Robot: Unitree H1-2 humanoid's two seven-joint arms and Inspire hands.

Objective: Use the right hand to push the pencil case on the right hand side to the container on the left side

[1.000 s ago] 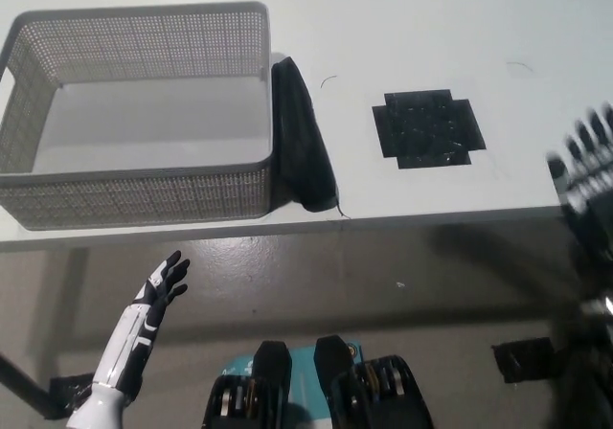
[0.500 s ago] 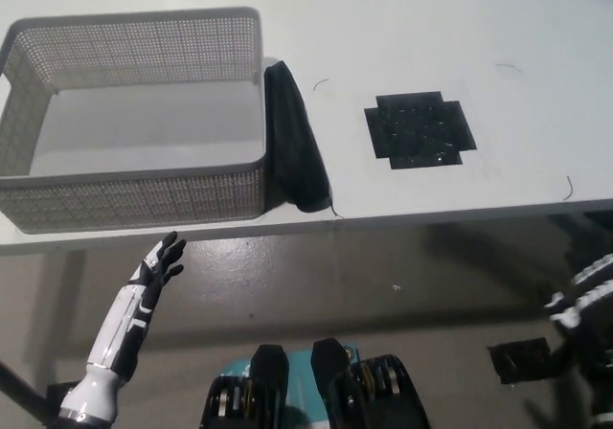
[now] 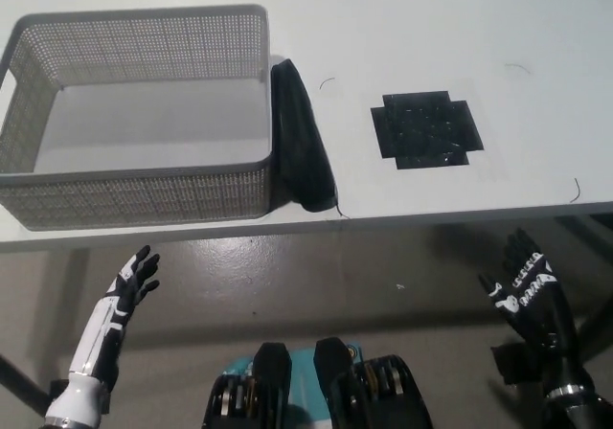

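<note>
The black pencil case (image 3: 303,140) lies on the white table, pressed against the right outer wall of the grey mesh container (image 3: 144,191). The container sits at the table's left and looks empty inside. My black right hand (image 3: 530,290) hangs below the table's front edge at the lower right, open with fingers spread, far from the case. My white left hand (image 3: 126,285) rests low at the lower left, below the table edge, also open.
A black cross-shaped patch (image 3: 426,129) marks the table to the right of the case. The table's front edge (image 3: 460,216) runs across the middle of the view, with grey floor below it.
My right hand has dropped from table height at the right edge to below the table front. The left hand has sunk a little lower. The case has stayed put.
</note>
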